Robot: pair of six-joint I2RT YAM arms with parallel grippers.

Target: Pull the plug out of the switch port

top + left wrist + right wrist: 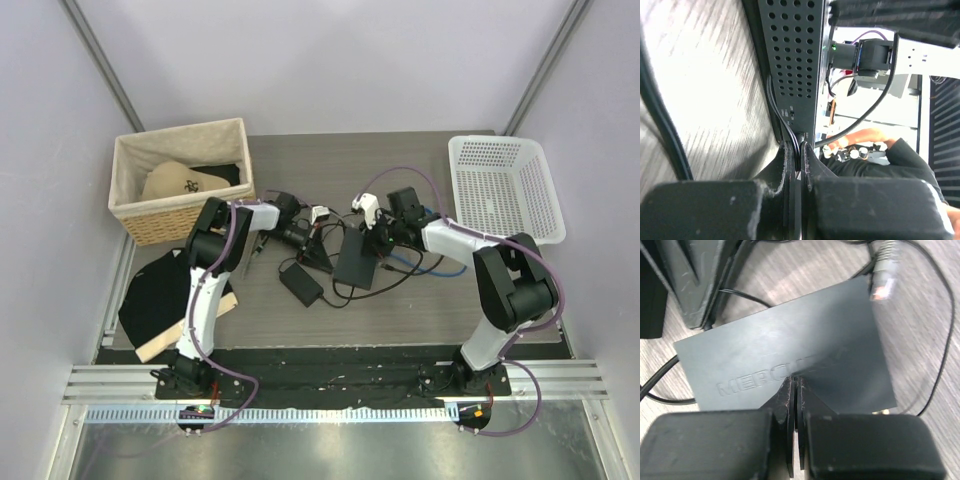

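Embossed "MERC" is read on the switch point(765, 355) top face; the following letters are hidden. Small white print on its perforated edge cannot be read.

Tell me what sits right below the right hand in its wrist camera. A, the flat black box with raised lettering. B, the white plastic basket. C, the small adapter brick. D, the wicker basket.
A: in the right wrist view the right hand, its fingers together, hangs over the flat black box, whose raised lettering shows on its top face.
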